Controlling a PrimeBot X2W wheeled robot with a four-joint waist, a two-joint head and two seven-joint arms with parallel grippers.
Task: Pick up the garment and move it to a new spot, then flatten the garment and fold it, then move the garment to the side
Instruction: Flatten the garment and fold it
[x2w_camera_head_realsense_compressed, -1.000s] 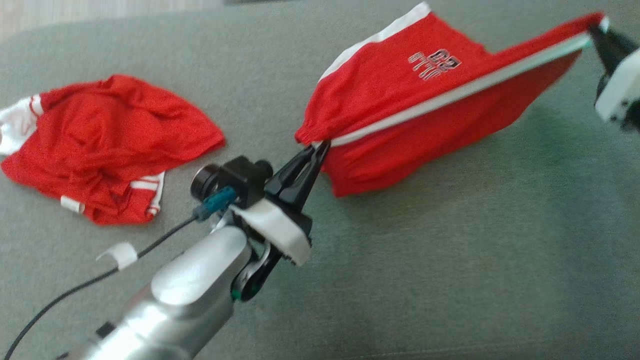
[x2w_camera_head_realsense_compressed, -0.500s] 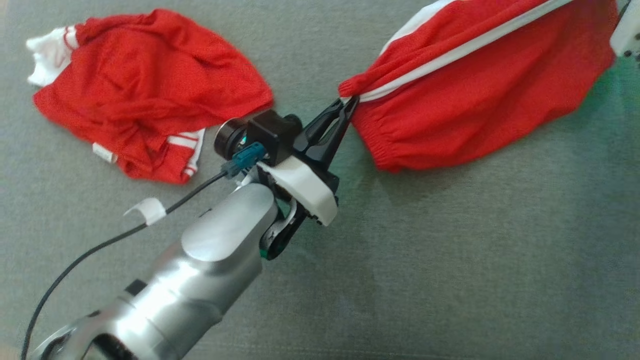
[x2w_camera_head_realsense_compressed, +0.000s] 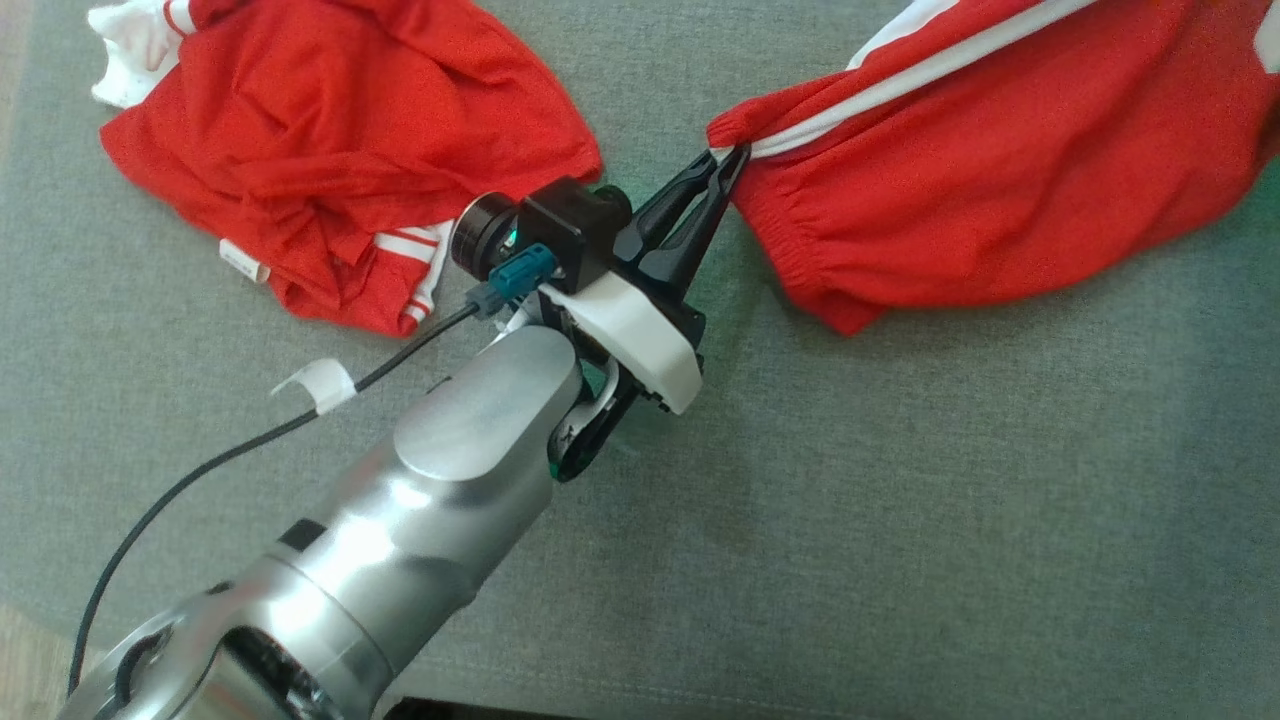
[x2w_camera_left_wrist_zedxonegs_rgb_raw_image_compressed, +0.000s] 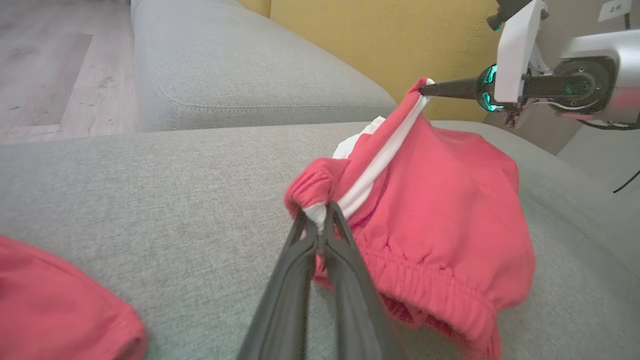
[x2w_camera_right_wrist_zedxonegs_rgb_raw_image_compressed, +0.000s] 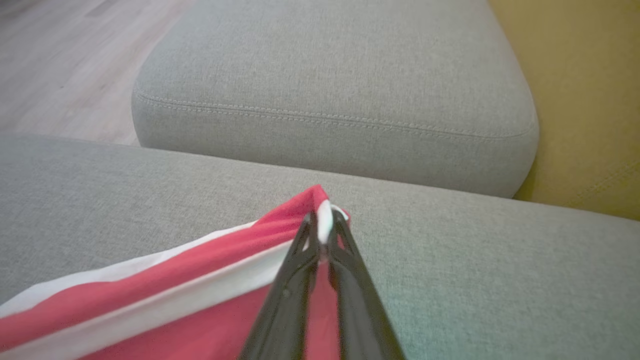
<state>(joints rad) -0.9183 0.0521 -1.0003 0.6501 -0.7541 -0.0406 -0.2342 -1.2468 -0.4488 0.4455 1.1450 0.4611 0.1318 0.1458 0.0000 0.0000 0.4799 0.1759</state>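
Two ends of the red shorts (x2w_camera_head_realsense_compressed: 1000, 200) are pinched along the white-striped edge, one by the left gripper (x2w_camera_head_realsense_compressed: 735, 160) and one by the right gripper (x2w_camera_right_wrist_zedxonegs_rgb_raw_image_compressed: 322, 220), each pair of fingers clenched on the cloth. The shorts are held stretched between them over the far right part of the grey sofa cushion (x2w_camera_head_realsense_compressed: 900, 520), with the gathered hem sagging toward it. A second red garment (x2w_camera_head_realsense_compressed: 330, 150) lies crumpled near the far left corner. The carrying step is judged to be in hand. Next, both ends should be lowered evenly, so that the cloth is laid flat without bunching.
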